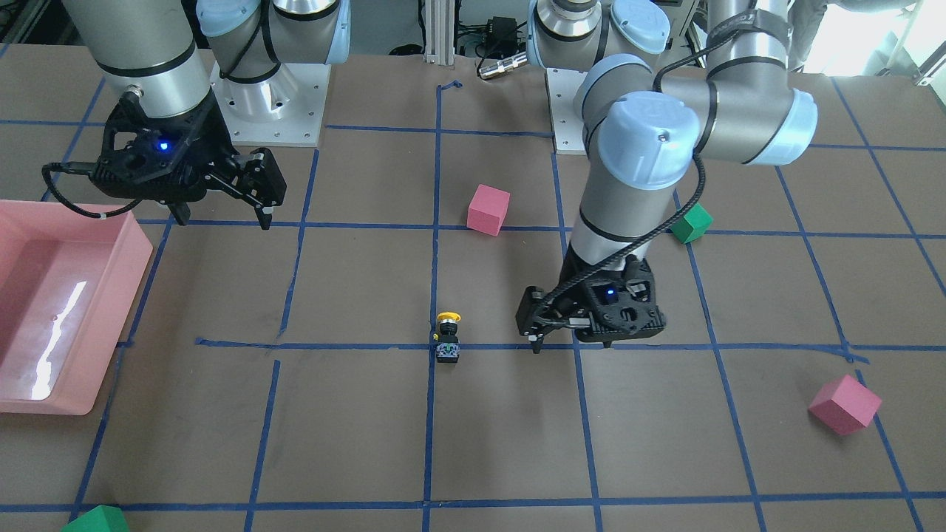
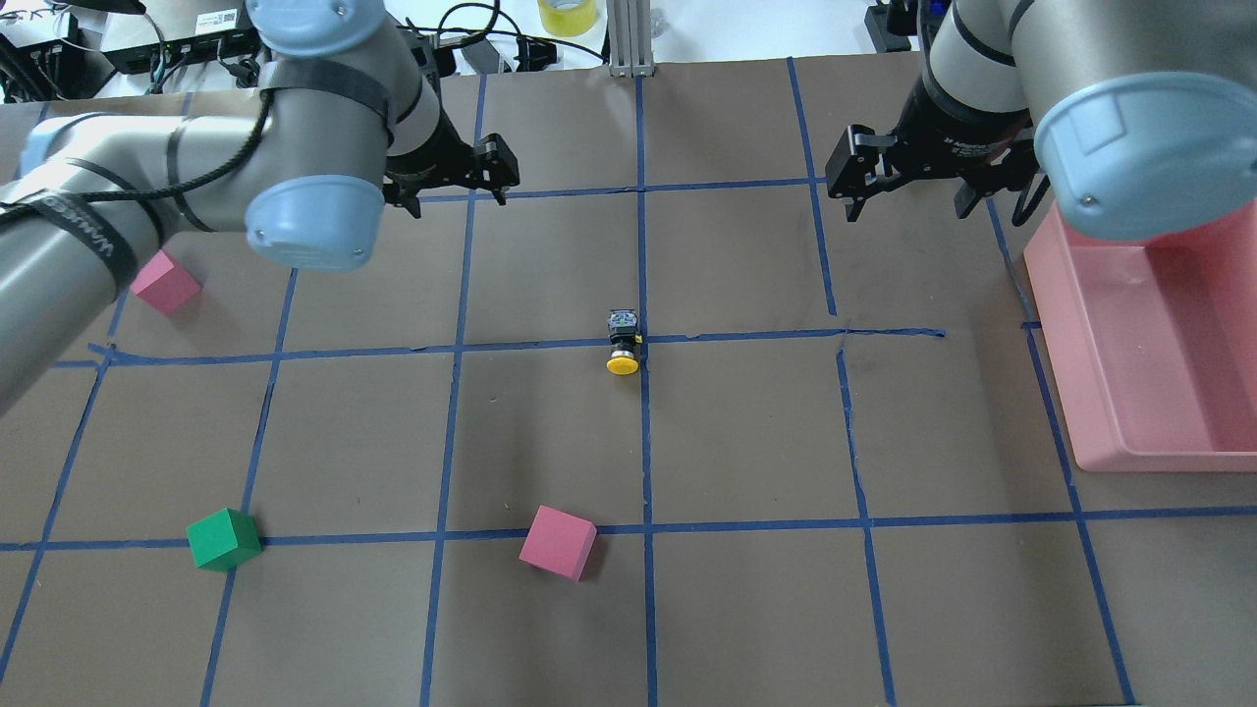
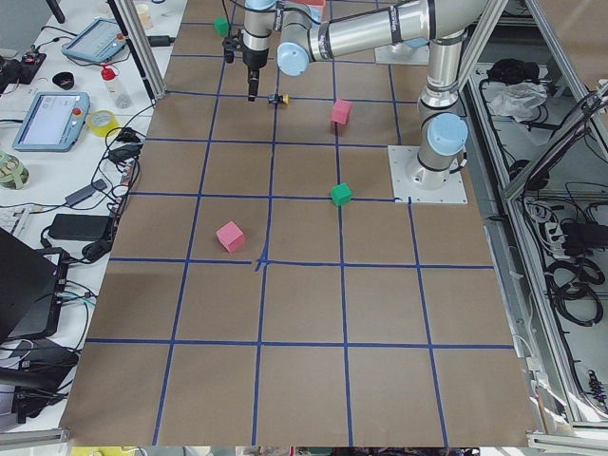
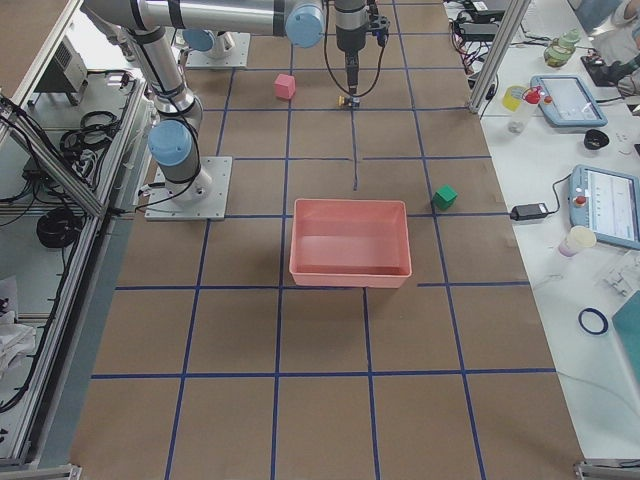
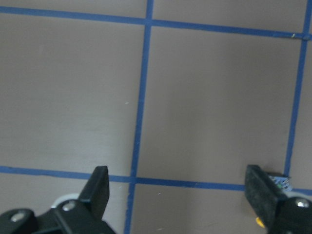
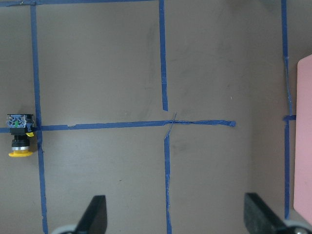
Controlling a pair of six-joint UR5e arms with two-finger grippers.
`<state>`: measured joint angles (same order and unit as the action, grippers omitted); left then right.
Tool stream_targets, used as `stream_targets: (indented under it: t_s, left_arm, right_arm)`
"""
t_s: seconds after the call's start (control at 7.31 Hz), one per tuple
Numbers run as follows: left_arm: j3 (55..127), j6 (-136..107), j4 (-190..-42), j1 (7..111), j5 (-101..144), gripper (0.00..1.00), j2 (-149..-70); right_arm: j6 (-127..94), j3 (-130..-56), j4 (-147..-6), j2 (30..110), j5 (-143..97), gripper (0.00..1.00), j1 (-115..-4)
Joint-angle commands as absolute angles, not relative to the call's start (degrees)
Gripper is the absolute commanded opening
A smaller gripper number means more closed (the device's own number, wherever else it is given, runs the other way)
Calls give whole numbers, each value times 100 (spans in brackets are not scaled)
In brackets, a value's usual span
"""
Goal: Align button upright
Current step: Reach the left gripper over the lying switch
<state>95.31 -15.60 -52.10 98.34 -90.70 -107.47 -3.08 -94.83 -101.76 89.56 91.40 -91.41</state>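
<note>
The button [image 2: 623,342] lies on its side on a blue tape crossing at mid-table, with its yellow cap towards the robot and its black body and whitish base pointing away. It also shows in the front view [image 1: 447,337] and at the left edge of the right wrist view [image 6: 19,135]. My left gripper [image 2: 457,196] is open and empty, hovering beyond and to the left of the button; it also shows in the front view [image 1: 573,343]. My right gripper [image 2: 908,204] is open and empty, hovering beyond and to the right of the button, near the tray.
A pink tray [image 2: 1169,457] stands at the right edge. Pink cubes [image 2: 558,542] [image 2: 165,282] and a green cube [image 2: 224,539] lie scattered on the table. Another green cube [image 1: 96,521] lies at the far side. Blue tape lines form a grid.
</note>
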Motion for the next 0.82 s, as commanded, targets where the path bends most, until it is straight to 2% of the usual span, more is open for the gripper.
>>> stream_targets:
  t_s: [0.0, 0.41, 0.68]
  left_arm:
    - [10007, -2344, -3630, 10771, -9349, 100, -11073]
    - [12009, -2163, -714, 11215, -9817, 100, -11109]
    - [12172, -2091, -29, 11476, -10236, 100, -11196]
  right_arm:
    - [-308, -9483, -10169, 8956, 9141, 100, -9141]
    - [-308, -9492, -10151, 8956, 9141, 100, -9141]
    - [-316, -9492, -10134, 8956, 9141, 100, -9141]
